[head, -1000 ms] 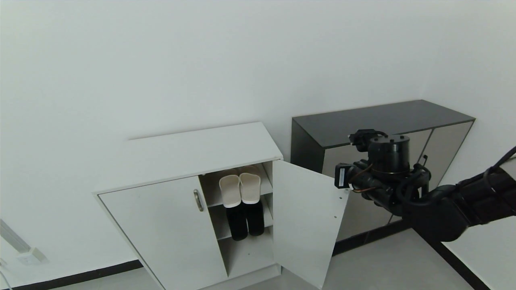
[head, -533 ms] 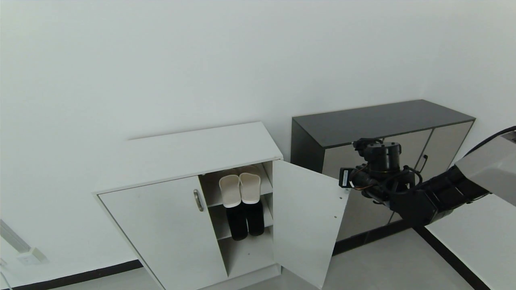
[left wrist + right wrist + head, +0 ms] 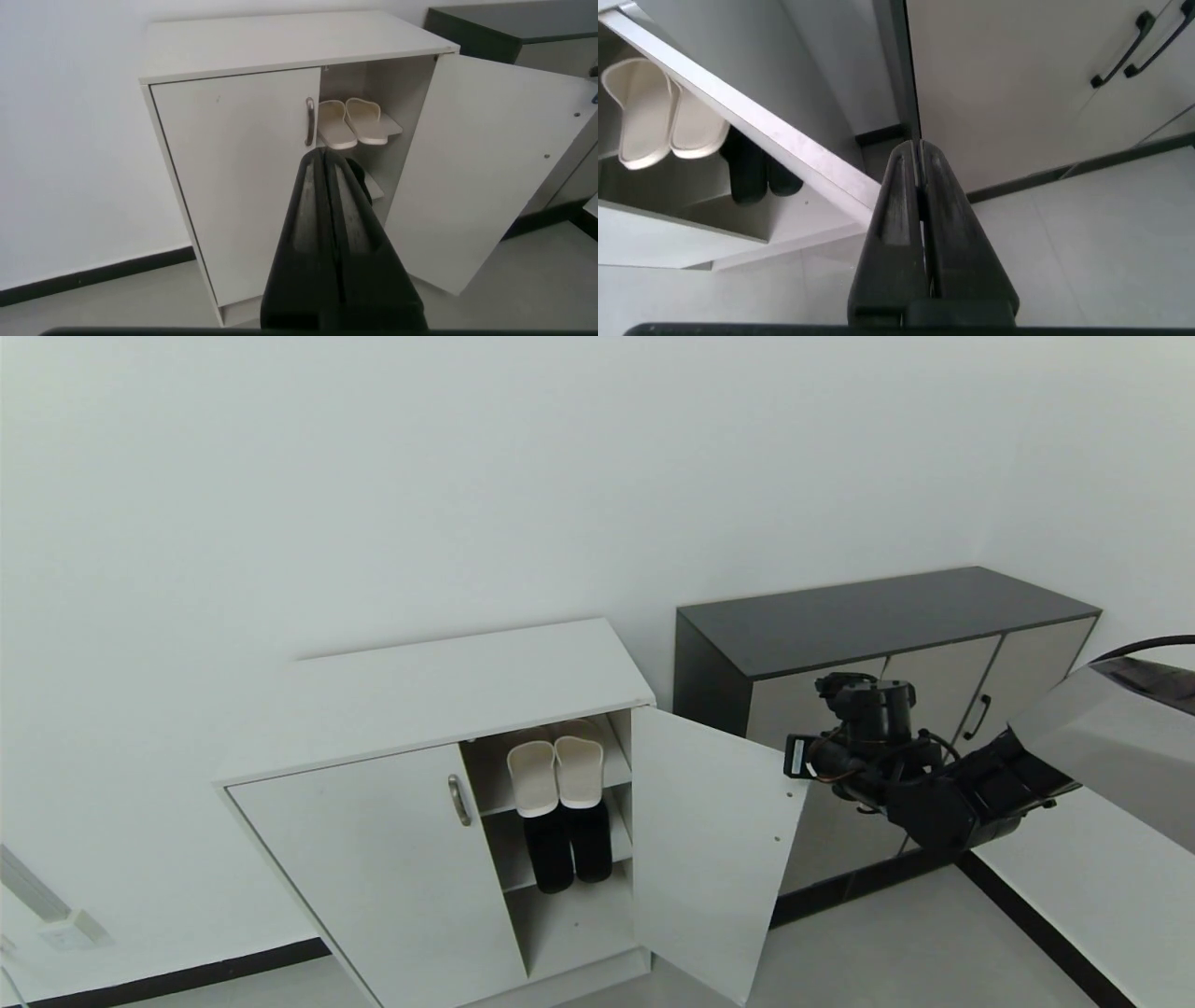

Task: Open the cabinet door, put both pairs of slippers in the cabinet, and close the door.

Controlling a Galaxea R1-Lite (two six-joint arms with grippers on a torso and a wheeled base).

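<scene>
Now, left gripper point(image 3: 326, 161): fingers pressed together, nothing held, tips pointing at the white cabinet point(image 3: 439, 686) ahead and apart from it. We note the left door point(image 3: 373, 877) shut, with its handle point(image 3: 459, 800) at the inner edge. Past the tips, inside: beige slippers point(image 3: 532, 779) on the upper shelf, black slippers point(image 3: 549, 849) on the shelf beneath. The right door point(image 3: 709, 840) stands open. Right gripper point(image 3: 920, 149): fingers together, empty, tips just beside that door's free edge; we cannot tell contact. A dark cabinet point(image 3: 887, 616) stands behind it.
</scene>
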